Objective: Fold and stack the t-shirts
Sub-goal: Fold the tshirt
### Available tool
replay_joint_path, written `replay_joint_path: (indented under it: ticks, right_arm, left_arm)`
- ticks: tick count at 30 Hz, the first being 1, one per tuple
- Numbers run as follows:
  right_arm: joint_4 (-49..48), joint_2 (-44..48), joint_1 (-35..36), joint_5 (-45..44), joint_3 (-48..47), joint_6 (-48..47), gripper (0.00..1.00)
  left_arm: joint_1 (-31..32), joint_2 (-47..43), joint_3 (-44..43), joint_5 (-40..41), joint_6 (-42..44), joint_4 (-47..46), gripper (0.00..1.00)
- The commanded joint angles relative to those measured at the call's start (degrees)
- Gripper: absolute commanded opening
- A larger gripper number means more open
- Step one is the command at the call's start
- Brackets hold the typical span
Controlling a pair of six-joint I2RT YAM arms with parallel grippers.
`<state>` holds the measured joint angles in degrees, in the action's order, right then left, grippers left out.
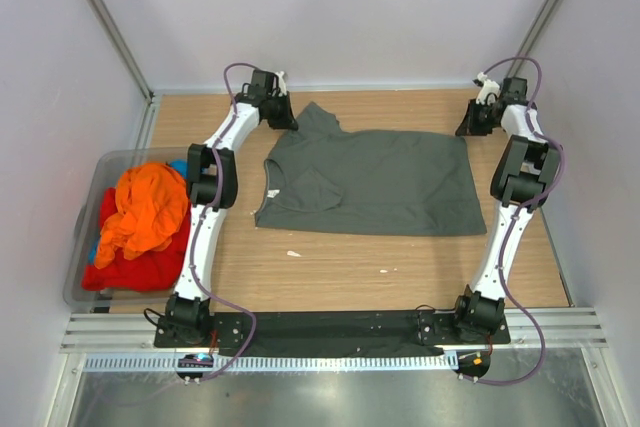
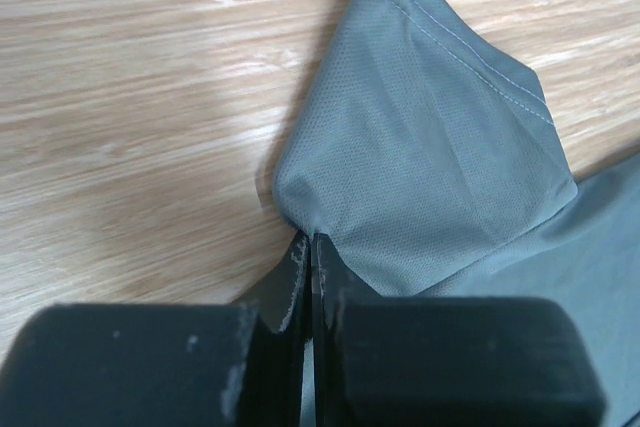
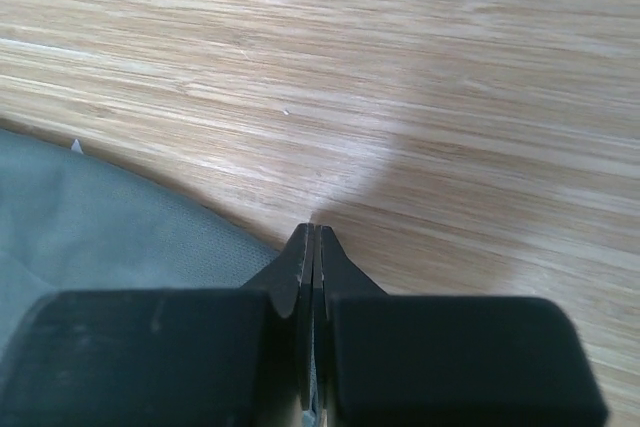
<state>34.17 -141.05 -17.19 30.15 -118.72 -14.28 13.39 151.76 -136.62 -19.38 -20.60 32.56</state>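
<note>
A dark grey-green t-shirt (image 1: 380,182) lies spread flat on the wooden table, with one sleeve folded in at its left. My left gripper (image 1: 288,119) is at the shirt's far left corner. In the left wrist view it (image 2: 310,237) is shut on a pinch of the shirt's cloth (image 2: 430,167). My right gripper (image 1: 468,127) is at the shirt's far right corner. In the right wrist view it (image 3: 313,229) is shut, with a sliver of grey cloth between the fingers and the shirt (image 3: 90,217) lying to its left. Orange (image 1: 145,207), red (image 1: 130,269) and blue (image 1: 178,165) t-shirts lie crumpled in the bin.
A translucent grey plastic bin (image 1: 82,232) stands at the table's left edge, beside the left arm. Small white specks (image 1: 293,253) lie on the wood in front of the shirt. White walls close in the table on three sides.
</note>
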Motion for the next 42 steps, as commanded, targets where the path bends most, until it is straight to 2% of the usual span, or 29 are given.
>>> replay_joint_path:
  ticks: [1,4,6,12,16,19,20,21,23,24,27,32,36,42]
  right_arm:
    - [-13.11,7.52,0.23,-1.76,8.63,2.85,0.01]
    - [-21.48,11.23,0.23,-2.55,15.94,3.21,0.01]
    - [-23.62,13.26,0.23,-2.90,17.90,2.95,0.01]
    - [-23.36,13.61,0.23,-4.75,18.17,3.29,0.01]
    - [-26.44,14.49,0.23,-5.72,19.93,4.79,0.01]
    - [-25.13,13.01,0.23,-5.72,18.09,5.75,0.01]
    - [-24.69,12.65,0.31,-5.63,17.47,6.11,0.01]
    - [-24.25,12.30,0.32,-5.63,16.94,6.72,0.01]
    - [-23.02,11.33,0.58,-6.94,15.54,8.56,0.01]
    - [-22.32,11.15,0.67,-7.99,14.75,9.27,0.02]
    - [-18.45,11.24,0.75,-11.42,11.76,11.82,0.14]
    - [-13.53,14.49,0.75,-14.50,10.96,14.11,0.32]
    - [-10.09,19.92,2.94,-16.17,12.45,20.07,0.36]
    - [-12.44,27.40,16.82,-19.16,21.49,21.40,0.41]
  left_arm:
    - [-0.29,-4.10,0.91,1.71,-1.98,-4.77,0.00]
    - [-0.47,-6.21,1.35,1.36,-3.47,-5.92,0.00]
    - [-0.64,-7.18,1.44,1.45,-4.18,-5.93,0.00]
    - [-1.70,-8.85,3.55,4.61,-4.98,-5.84,0.00]
    - [-2.05,-9.38,4.43,3.65,-4.28,-6.37,0.00]
    - [-2.14,-8.59,4.17,3.64,-3.66,-5.93,0.00]
    - [-2.14,-8.33,4.08,3.56,-3.57,-5.75,0.05]
    - [-2.22,-8.15,4.08,3.38,-3.48,-5.49,0.23]
    - [-2.23,-8.24,4.34,3.47,-3.48,-4.70,0.36]
    - [-2.23,-8.76,4.43,3.64,-3.39,-4.17,0.46]
    - [-2.14,-12.00,6.09,5.57,-2.52,-2.32,0.51]
    - [-1.87,-20.53,14.16,9.35,1.17,-0.83,0.53]
    - [-1.08,-27.12,19.61,11.47,1.97,1.72,0.52]
    - [-0.64,-32.66,23.40,14.80,-1.89,12.43,0.49]
